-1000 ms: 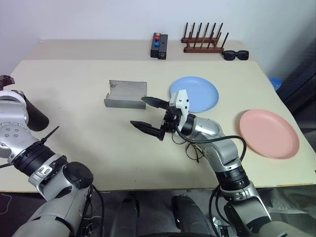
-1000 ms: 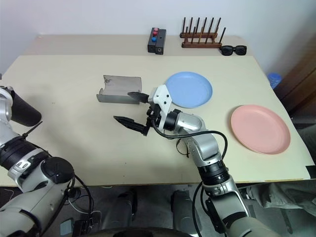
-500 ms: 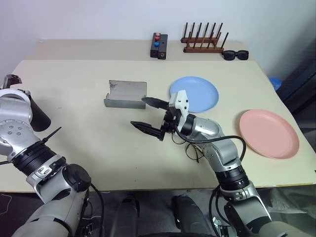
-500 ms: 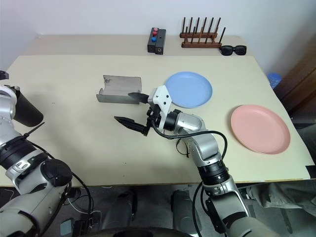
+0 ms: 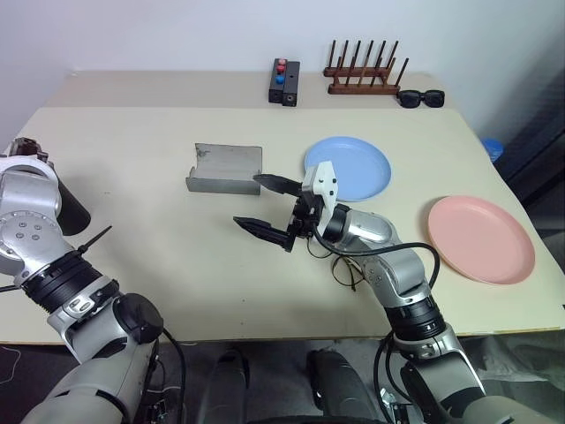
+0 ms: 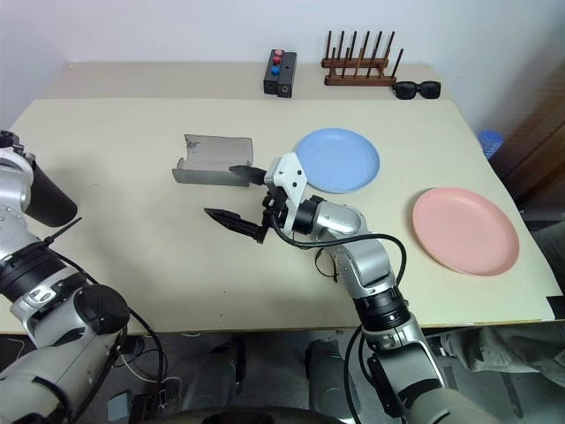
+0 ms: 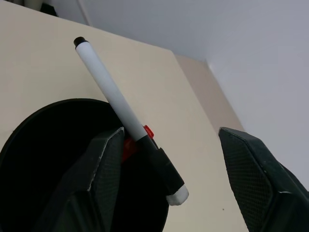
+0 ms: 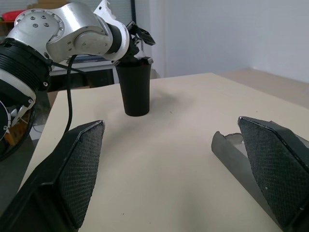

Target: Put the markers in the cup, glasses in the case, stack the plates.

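The black cup (image 7: pixel 53 164) stands at the table's left edge, partly behind my left arm. A white marker with a black cap (image 7: pixel 113 92) leans across its rim, and a red marker end (image 7: pixel 131 145) shows inside. My left gripper (image 7: pixel 170 133) hovers over the cup, open, with the white marker close beside one finger. My right gripper (image 5: pixel 252 201) hangs open and empty at mid-table, just in front of the open grey case (image 5: pixel 225 168). The glasses (image 5: pixel 344 268) lie under my right forearm, partly hidden. The blue plate (image 5: pixel 357 168) and the pink plate (image 5: pixel 481 238) lie apart on the right.
At the back of the table stand a black box with red and blue buttons (image 5: pixel 284 82), a wooden rack (image 5: pixel 364 75) and black sunglasses (image 5: pixel 420 98). The cup stands close to the table's left edge.
My left wrist has turned a little over the cup and now covers more of it. The right arm, case, glasses and plates have not moved.
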Robot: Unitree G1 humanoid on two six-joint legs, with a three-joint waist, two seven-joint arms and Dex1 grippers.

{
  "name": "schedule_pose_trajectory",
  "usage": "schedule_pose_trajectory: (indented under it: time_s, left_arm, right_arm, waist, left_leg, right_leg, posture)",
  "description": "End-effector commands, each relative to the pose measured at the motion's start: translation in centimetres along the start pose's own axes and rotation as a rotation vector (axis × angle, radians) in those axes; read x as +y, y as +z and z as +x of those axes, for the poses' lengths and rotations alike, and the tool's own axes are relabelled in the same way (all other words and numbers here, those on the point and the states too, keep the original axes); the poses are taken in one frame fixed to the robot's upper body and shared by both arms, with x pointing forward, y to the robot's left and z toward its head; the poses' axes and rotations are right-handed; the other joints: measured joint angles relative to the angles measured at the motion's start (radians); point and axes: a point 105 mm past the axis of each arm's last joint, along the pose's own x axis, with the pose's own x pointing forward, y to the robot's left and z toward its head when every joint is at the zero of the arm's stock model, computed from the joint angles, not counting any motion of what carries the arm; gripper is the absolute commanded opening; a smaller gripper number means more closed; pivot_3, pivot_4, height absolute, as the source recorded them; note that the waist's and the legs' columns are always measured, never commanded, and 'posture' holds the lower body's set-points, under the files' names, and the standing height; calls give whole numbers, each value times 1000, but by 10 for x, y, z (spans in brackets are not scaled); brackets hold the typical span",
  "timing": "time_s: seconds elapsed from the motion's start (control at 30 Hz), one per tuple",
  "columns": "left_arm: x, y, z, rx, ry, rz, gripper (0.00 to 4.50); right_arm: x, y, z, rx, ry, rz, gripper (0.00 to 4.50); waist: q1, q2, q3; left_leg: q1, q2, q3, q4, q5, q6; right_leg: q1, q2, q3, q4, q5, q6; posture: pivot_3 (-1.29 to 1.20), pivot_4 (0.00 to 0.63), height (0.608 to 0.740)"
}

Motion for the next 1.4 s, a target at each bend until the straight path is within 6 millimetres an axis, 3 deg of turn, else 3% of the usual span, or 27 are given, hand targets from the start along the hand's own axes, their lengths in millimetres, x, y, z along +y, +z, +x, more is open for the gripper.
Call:
schedule_pose_trajectory:
  time_s: [0.03, 0.53, 1.0, 1.13, 1.23, 1.4]
  left_arm:
    - [-11, 16, -6, -44, -36, -11, 3108]
    - [-11, 0, -2, 83, 23, -162, 3108]
    - [-10, 2, -2, 78, 32, -170, 3108]
    - [-11, 5, -3, 61, 27, -168, 1798]
    - [-11, 5, -3, 67, 31, -160, 232]
    - [-11, 5, -3, 70, 30, -158, 232]
  right_arm:
    - [3, 11, 2, -40, 15, -33, 4500]
    - [3, 9, 2, -37, 8, -30, 4500]
    - [2, 9, 3, -37, 7, -32, 4500]
    - [2, 8, 2, -34, 7, -34, 4500]
    - [2, 8, 2, -33, 8, -35, 4500]
    - [2, 8, 2, -33, 9, -36, 4500]
  waist:
    - [0, 0, 0]
    - [1, 0, 0]
    - [1, 0, 0]
    - [1, 0, 0]
    - [1, 0, 0]
    - [1, 0, 0]
  left_leg:
    - [0, 0, 0, 0, 0, 0]
    - [0, 0, 0, 0, 0, 0]
    - [0, 0, 0, 0, 0, 0]
    - [0, 0, 0, 0, 0, 0]
    - [0, 0, 0, 0, 0, 0]
    - [0, 0, 0, 0, 0, 0]
  right_leg:
    - [0, 0, 0, 0, 0, 0]
    - [0, 0, 0, 0, 0, 0]
    - [0, 0, 0, 0, 0, 0]
    - [0, 0, 0, 0, 0, 0]
    - [0, 0, 0, 0, 0, 0]
    - [0, 0, 0, 0, 0, 0]
  posture:
    - [0, 150, 740]
    - [0, 150, 740]
    - [0, 150, 740]
    - [0, 150, 740]
    - [0, 150, 740]
    - [0, 150, 740]
